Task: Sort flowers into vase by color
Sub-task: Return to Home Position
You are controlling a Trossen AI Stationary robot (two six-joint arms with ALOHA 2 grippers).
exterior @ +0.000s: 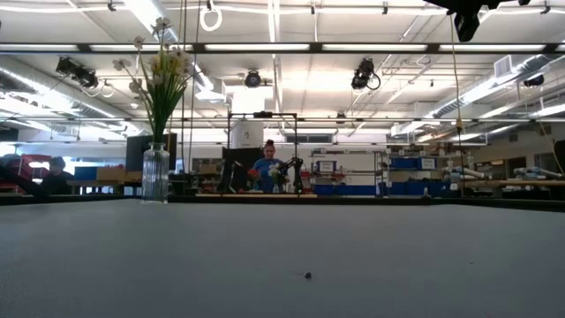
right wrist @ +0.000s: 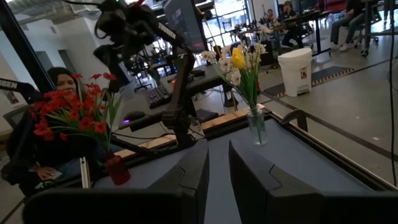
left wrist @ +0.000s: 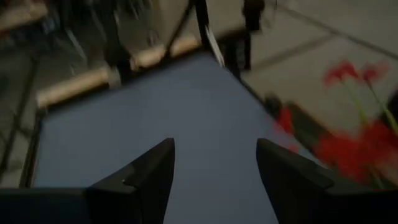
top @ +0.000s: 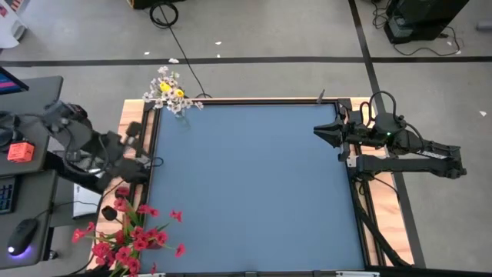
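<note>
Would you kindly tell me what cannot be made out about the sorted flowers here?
Red vase: high view, covered by the red flowers; low view, outside the frame.
Dark buds: low view, outside the frame.
Speck, low view: too small to identify.
Red flowers, left wrist view: blurred.

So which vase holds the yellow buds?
The clear glass vase: its bunch mixes yellow buds with white sprigs, whereas the red vase holds red blossoms.

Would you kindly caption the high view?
The table flanked by left arm and right arm; yellow-white flowers and red flowers fill its two left corners.
</note>
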